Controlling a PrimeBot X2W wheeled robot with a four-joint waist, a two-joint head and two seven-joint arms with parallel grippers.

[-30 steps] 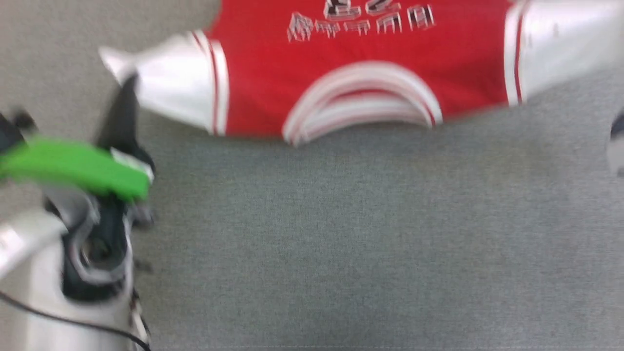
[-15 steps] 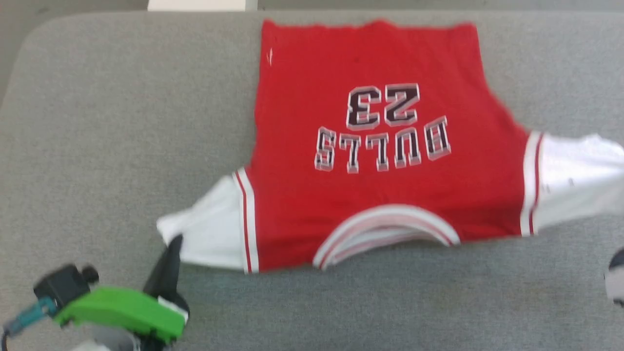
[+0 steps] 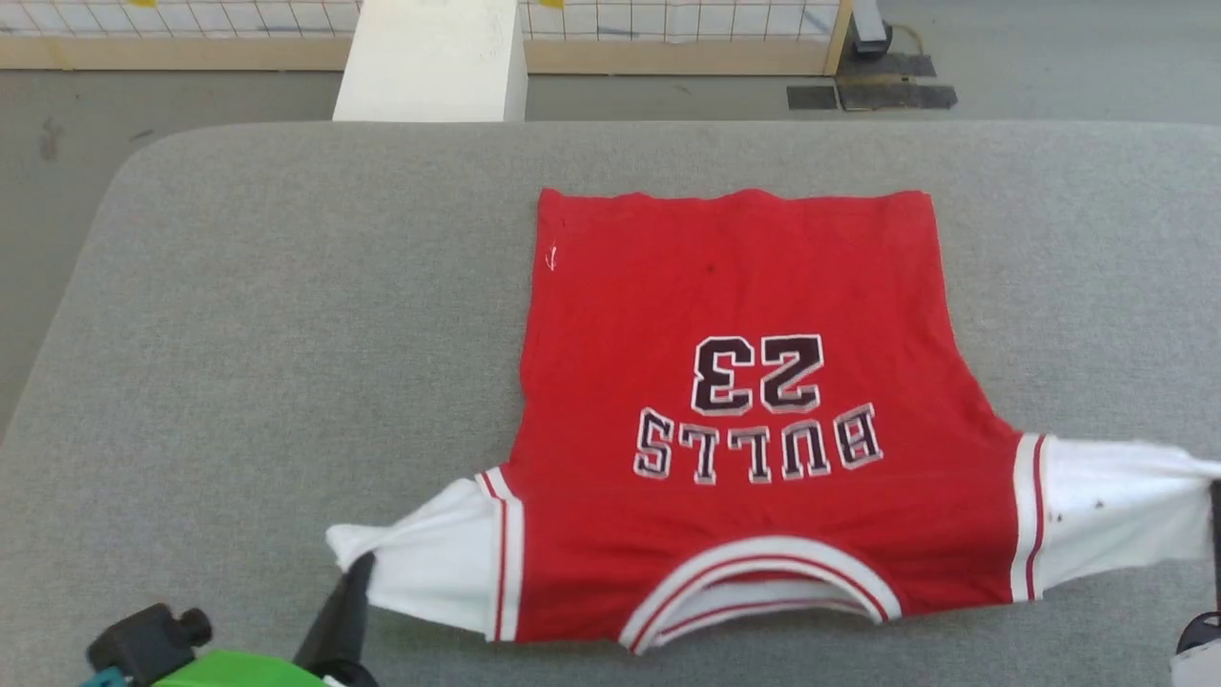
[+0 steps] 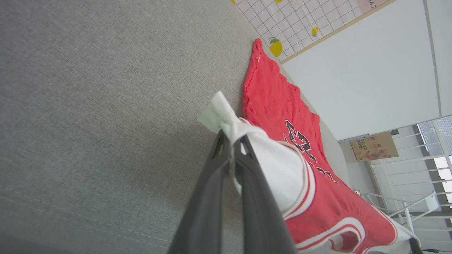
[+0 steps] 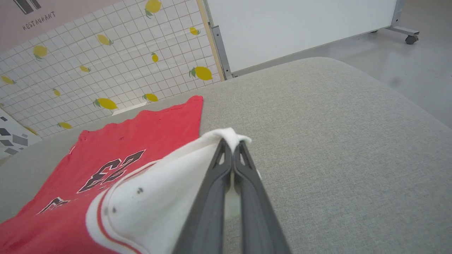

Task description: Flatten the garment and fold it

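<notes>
From the head view I have a grey padded table (image 3: 286, 334) with bare floor beyond it, a white block (image 3: 429, 57) at its far edge and a gridded wall panel (image 3: 668, 17) along the top. A second ago this camera looked lower and blurred, and I saw just the collar end of the shirt. The view has since swung up, so the far table edge and the floor are new to me. The garment (image 3: 744, 286) is right of the table's middle, print side up, with the collar (image 3: 758, 582) held up near me and the hem on the table at the far end. The shirt itself has shifted too, carried by my claws. My left claw (image 3: 358, 572) is still pinched on the tip of the left sleeve (image 3: 429, 553), as before. The right sleeve (image 3: 1107, 506) is drawn out to the right edge of the frame.

In the left wrist view, the left claw (image 4: 231, 141) is closed on the white sleeve tip. A small bunch of cloth pokes out past the fingertips. The red body trails away across the table toward a lemon-print wall (image 4: 275, 47).

In the right wrist view, the right claw (image 5: 232, 144) has its fingers pressed together on the edge of the right sleeve, which is pulled into a low tent. A few dark specks (image 5: 139, 190) show on the white cloth. Beyond the table stand the lemon wall and a white board (image 5: 300, 28).
</notes>
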